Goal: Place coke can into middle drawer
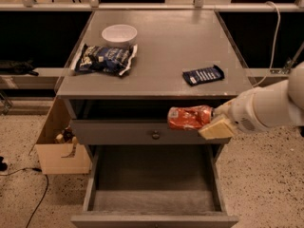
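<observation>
The coke can (187, 118), red-orange and dented, lies sideways in my gripper (205, 121). The gripper's fingers are shut on the can's right end, and the white arm reaches in from the right. The can hangs in front of the cabinet, level with the closed grey drawer front with a round knob (118, 133). It is above the right part of the open middle drawer (152, 177), whose flat grey floor and low side walls show below. The can touches nothing but the gripper.
On the cabinet top (171, 42) are a white bowl (119, 33), a dark blue snack bag (104, 58) and a flat navy packet (203, 75). A cardboard box (59, 151) stands on the floor to the left, with a black cable (38, 194) beside it.
</observation>
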You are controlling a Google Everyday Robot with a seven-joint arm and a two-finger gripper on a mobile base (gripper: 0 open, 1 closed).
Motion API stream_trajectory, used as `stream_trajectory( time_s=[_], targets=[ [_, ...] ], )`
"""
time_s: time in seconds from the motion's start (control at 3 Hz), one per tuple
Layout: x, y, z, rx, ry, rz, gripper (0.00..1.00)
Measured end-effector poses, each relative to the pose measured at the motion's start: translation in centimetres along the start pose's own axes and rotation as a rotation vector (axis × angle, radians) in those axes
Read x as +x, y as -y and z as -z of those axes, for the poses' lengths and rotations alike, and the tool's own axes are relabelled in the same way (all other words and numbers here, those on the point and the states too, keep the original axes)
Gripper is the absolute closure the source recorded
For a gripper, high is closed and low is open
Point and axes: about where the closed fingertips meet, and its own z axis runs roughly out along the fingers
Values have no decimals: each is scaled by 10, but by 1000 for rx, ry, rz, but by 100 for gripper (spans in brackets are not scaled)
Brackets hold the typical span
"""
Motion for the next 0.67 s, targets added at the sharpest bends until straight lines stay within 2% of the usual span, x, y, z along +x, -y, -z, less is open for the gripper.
stream_trajectory(
  time_s=[0.33, 0.67],
  targets=[
    [14, 9, -46, -31, -57, -47, 100],
    [14, 9, -46, -31, -57, -47, 100]
  ],
)
